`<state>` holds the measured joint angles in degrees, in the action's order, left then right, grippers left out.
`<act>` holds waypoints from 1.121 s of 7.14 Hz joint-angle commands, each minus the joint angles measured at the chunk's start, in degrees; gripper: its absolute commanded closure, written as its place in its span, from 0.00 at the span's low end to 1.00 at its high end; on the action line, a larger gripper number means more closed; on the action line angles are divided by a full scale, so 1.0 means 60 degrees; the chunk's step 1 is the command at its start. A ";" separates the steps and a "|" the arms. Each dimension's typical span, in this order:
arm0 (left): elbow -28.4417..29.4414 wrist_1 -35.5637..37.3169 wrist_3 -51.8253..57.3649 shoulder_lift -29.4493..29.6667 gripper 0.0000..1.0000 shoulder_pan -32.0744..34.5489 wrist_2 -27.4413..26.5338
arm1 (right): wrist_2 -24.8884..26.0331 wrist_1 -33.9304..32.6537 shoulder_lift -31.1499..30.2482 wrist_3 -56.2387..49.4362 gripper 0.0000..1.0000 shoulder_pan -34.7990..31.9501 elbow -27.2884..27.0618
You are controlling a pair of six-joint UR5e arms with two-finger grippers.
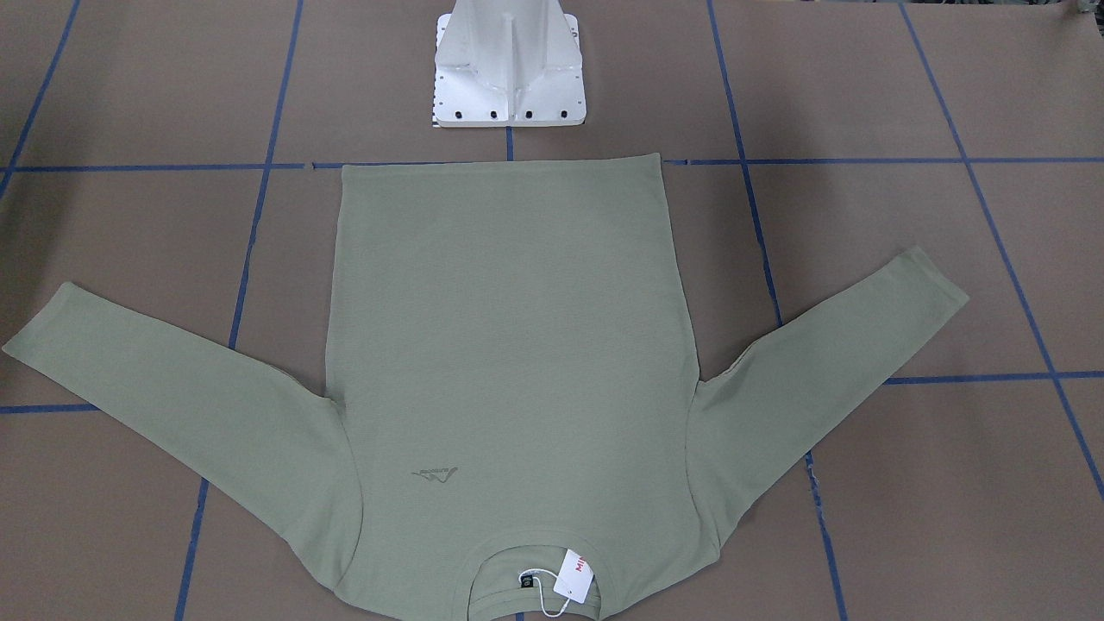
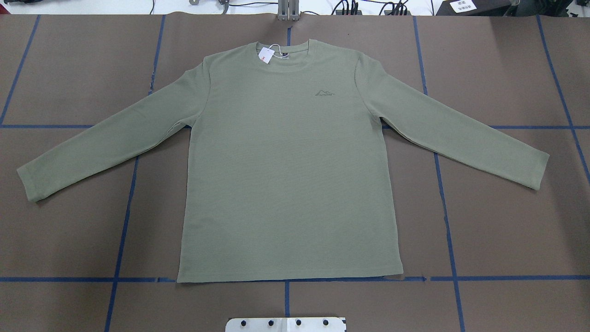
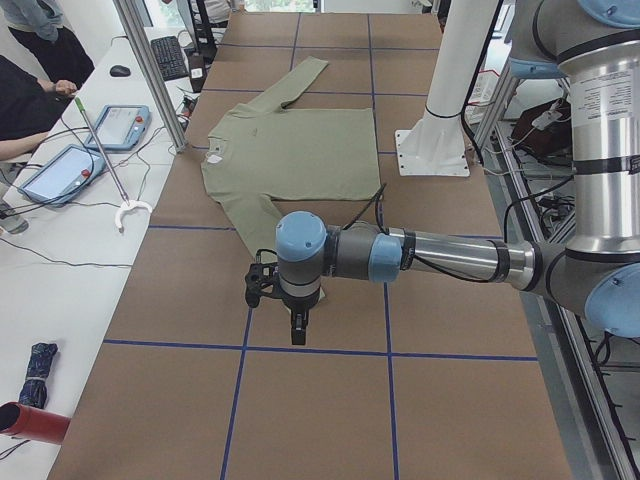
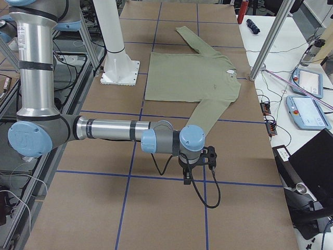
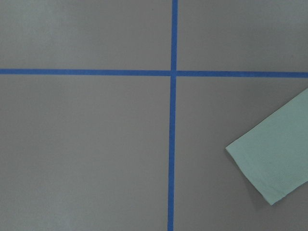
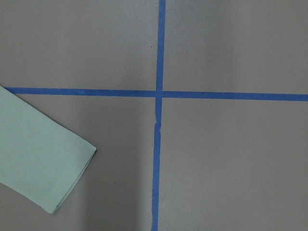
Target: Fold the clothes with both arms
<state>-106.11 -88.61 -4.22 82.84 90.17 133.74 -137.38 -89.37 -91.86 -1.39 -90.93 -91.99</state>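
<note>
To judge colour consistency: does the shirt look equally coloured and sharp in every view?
Overhead exterior: shirt olive, evenly lit, chest logo sharp. Left wrist view: sleeve cuff paler, mint-tinted, sharp; right wrist view: other cuff likewise. Front-facing: pedestal base glares.

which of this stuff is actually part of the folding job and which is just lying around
For the job:
- green shirt, spread flat on the table
- left pincer
- right pincer

Just lying about:
- white pedestal base
- control tablet
- keyboard
- red cylinder
</note>
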 commanded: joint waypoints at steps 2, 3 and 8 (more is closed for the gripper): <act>0.0122 -0.0433 -0.0014 0.0637 0.00 -0.0115 0.0062 | -0.0189 0.0781 0.0090 0.0026 0.00 0.0505 0.0185; 0.0122 -0.0523 -0.0101 0.0622 0.00 -0.0115 0.0266 | -0.0204 0.1818 0.0148 0.0070 0.00 0.1000 0.0185; 0.0064 -0.0671 -0.0059 0.1121 0.00 -0.0247 0.0531 | 0.0585 0.5497 0.0442 0.1659 0.00 0.3183 0.1664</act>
<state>-105.70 -92.59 -4.55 89.60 88.82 136.92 -135.31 -63.43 -88.67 3.36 -75.32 -83.09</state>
